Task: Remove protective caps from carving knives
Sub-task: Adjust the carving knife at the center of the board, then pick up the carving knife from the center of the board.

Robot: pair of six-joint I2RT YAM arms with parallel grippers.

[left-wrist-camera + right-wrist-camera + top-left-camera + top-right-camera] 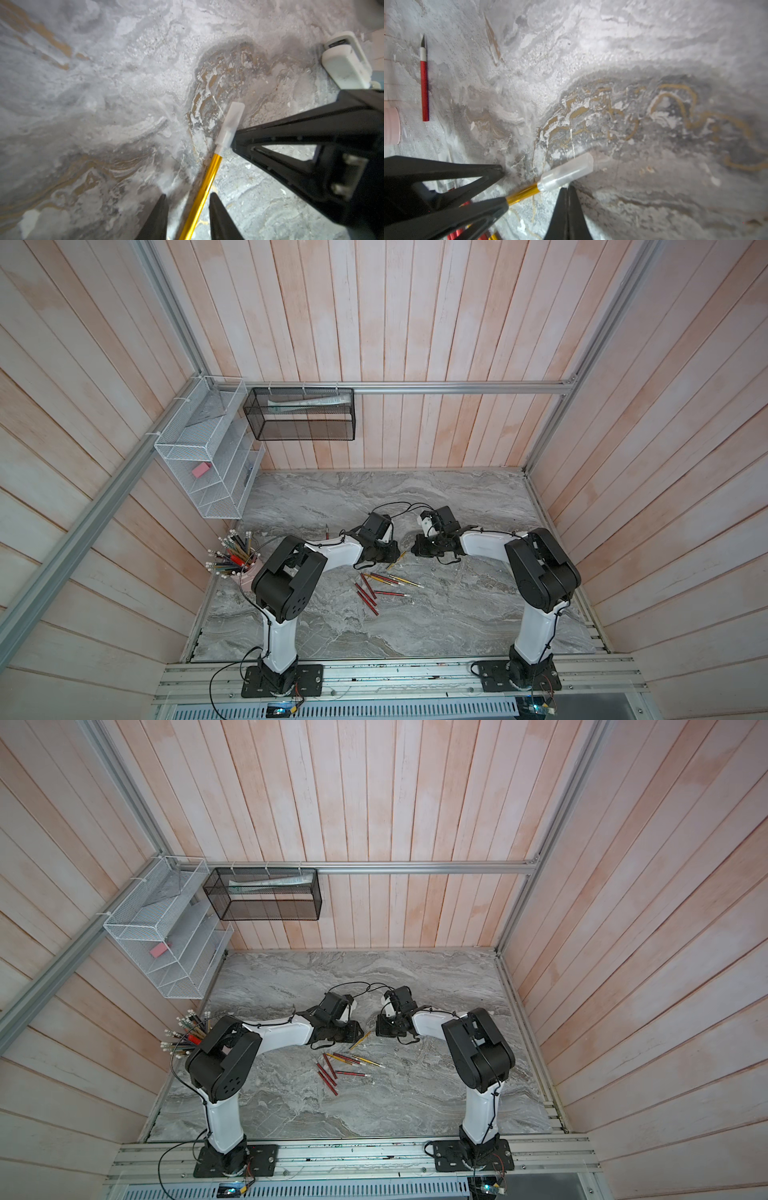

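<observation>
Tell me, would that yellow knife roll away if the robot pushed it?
Probably, yes: the yellow knife has a thin, round, shiny handle, so it may roll or slide on the smooth table. It looks stiff and straight, so likely no bending. The plastic cap looks flattened, which might slow the rolling.

Soft, even light, faint shadows — wrist views blurry, top views bowed.

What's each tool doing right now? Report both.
Left tool: open, straddling the yellow carving knife.
Right tool: shut, tip against the protective cap; grip cannot be told.
</observation>
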